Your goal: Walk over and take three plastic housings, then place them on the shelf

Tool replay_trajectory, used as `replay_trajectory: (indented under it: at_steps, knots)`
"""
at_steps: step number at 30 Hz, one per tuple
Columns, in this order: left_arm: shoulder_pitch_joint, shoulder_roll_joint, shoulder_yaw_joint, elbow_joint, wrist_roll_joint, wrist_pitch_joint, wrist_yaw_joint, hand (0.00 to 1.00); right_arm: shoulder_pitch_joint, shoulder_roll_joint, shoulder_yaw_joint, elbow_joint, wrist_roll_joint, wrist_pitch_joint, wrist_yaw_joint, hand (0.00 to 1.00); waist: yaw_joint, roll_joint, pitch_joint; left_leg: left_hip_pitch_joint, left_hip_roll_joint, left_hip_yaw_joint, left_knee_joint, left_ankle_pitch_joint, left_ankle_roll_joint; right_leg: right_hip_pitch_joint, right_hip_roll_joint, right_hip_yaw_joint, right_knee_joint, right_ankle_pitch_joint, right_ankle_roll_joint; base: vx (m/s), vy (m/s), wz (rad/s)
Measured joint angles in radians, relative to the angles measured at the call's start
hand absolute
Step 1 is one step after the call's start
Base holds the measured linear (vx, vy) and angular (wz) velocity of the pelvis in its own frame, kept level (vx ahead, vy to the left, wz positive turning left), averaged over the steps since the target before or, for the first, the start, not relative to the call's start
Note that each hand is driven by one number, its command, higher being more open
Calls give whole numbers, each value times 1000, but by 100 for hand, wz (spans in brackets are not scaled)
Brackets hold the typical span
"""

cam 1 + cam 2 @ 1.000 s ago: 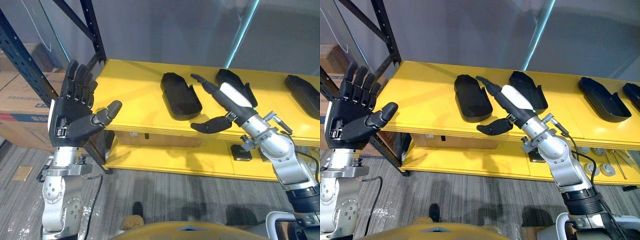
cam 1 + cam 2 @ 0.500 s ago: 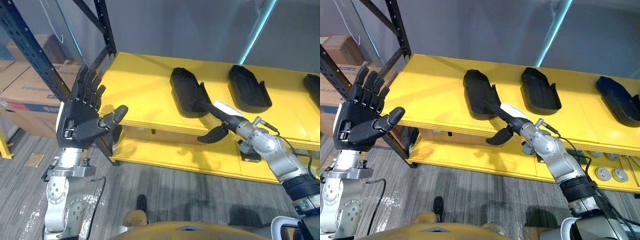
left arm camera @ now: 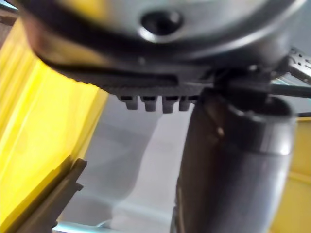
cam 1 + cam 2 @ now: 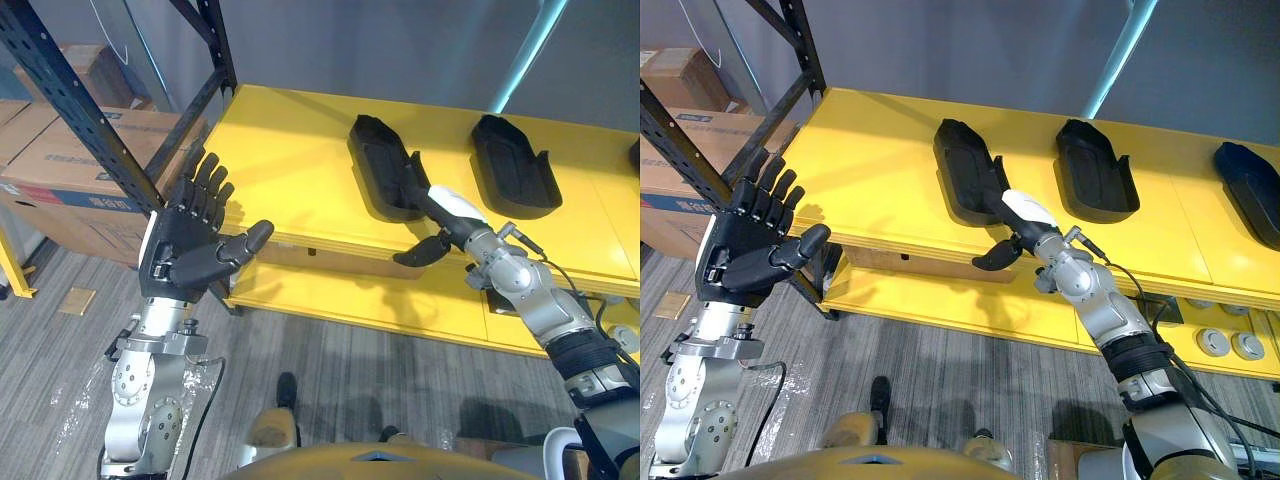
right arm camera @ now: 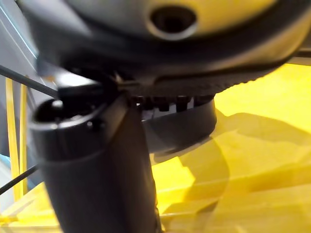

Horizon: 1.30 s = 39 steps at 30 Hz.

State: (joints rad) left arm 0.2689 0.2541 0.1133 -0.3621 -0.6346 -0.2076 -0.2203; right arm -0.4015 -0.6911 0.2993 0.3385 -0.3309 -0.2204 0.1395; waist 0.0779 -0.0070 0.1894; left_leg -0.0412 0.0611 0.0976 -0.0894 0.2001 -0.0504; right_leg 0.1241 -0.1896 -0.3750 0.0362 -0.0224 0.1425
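Left housing [image 4: 380, 172]: lay flat on the top of the yellow shelf [image 4: 285, 180], hollow side up, its near end by the shelf's front edge
Right hand [image 4: 447, 220]: reached in from the right over that front edge, fingers [image 4: 413, 186] straight and laid against the near right corner of the left housing; thumb spread apart below them, in front of the shelf edge; nothing was clasped
Left hand [image 4: 185, 262]: raised in front of the shelf's left end, palm facing inward, fingers spread upright and thumb out to the side, holding nothing
Middle housing [image 4: 512, 165]: on the same shelf top, beside the left housing and apart from it, clear of both hands
Right housing [image 4: 1250, 198]: further right on the shelf top, well apart from the hands
Surroundings: a dark blue rack upright [image 4: 85, 115] stood at the shelf's left end, with cardboard boxes [image 4: 60, 180] behind it
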Motion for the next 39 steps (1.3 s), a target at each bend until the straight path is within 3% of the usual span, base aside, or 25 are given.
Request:
replay_trajectory:
  at_steps: [1,10,11,14,20,29,39]
  knots:
    - [0,-1,-1,4,0,0,0,100,-11,0,6,12,0,-5,1,0,-1,1,1,0,1,-1,0,1,0,0,1,0,1,0,-1,0,0,0]
    - [2,-4,-1,4,0,6,-33,100,-36,21,23,12,33,-18,15,0,-8,6,7,9,5,-6,0,-1,-9,2,1,-2,13,-5,0,-34,-13,0]
    - [2,-5,-2,4,0,13,-44,100,-59,34,23,25,47,2,20,100,-6,11,11,10,5,-8,0,0,-11,4,2,-3,13,-6,1,-51,-9,3]
    - [7,-6,-2,4,0,17,-51,100,-92,36,23,39,130,21,49,100,5,20,29,7,3,-14,0,1,-11,6,1,-7,11,-6,1,-52,-7,7]
    - [13,-6,-1,7,0,50,-53,100,-114,77,19,79,311,41,143,100,21,13,33,8,1,-20,0,7,-10,14,-2,-10,7,2,-3,9,-20,5]
    - [14,-21,-1,33,0,81,-75,100,-124,82,3,119,264,62,151,100,29,14,33,15,2,-21,0,7,-10,25,0,-16,1,3,-4,6,-15,1]
    - [16,-23,-24,51,0,83,-56,100,-135,134,-5,127,103,137,53,100,30,13,32,16,2,-16,0,8,-9,25,0,-9,1,6,-5,0,0,0]
